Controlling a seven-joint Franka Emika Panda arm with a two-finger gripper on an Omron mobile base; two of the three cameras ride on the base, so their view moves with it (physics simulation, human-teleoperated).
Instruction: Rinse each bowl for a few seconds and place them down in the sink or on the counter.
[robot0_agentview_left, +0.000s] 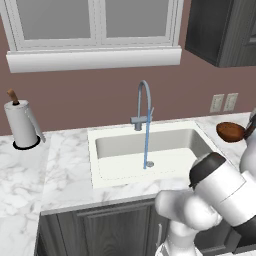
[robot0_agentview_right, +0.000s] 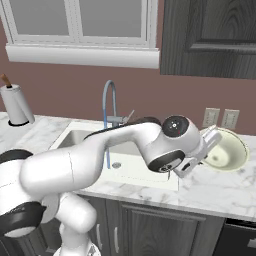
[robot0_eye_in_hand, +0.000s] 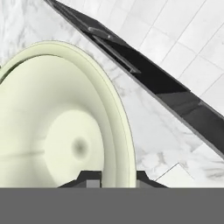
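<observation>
Bowl (robot0_agentview_right: 227, 150) sits pinched by its rim in the gripper (robot0_agentview_right: 212, 137), right of centre in the right base view, lifted clear of the counter (robot0_agentview_right: 220, 192) and tipped up on edge. Pale cream inside faces that camera; reddish-brown outside (robot0_agentview_left: 230, 131) shows at the right edge of the left base view. Round thing, so no real long axis, just the open side facing out to the right of frame.

From the hand view, bowl (robot0_eye_in_hand: 61, 127) fills the left half, rim running down between the two dark fingertips (robot0_eye_in_hand: 89, 177), jaws nearly closed and clamped on that rim (robot0_eye_in_hand: 119, 177).

Sink (robot0_agentview_left: 150, 150) lies in the middle of the left base view, with water streaming from the faucet (robot0_agentview_left: 144, 107) to the drain. Plenty of open basin either side of the stream. Bare marble around the held bowl, outlets (robot0_agentview_right: 220, 118) on the wall behind it, dark upper cabinet (robot0_agentview_right: 210, 37) well above. Paper towel roll (robot0_agentview_left: 21, 125) stands far off at mid left.
</observation>
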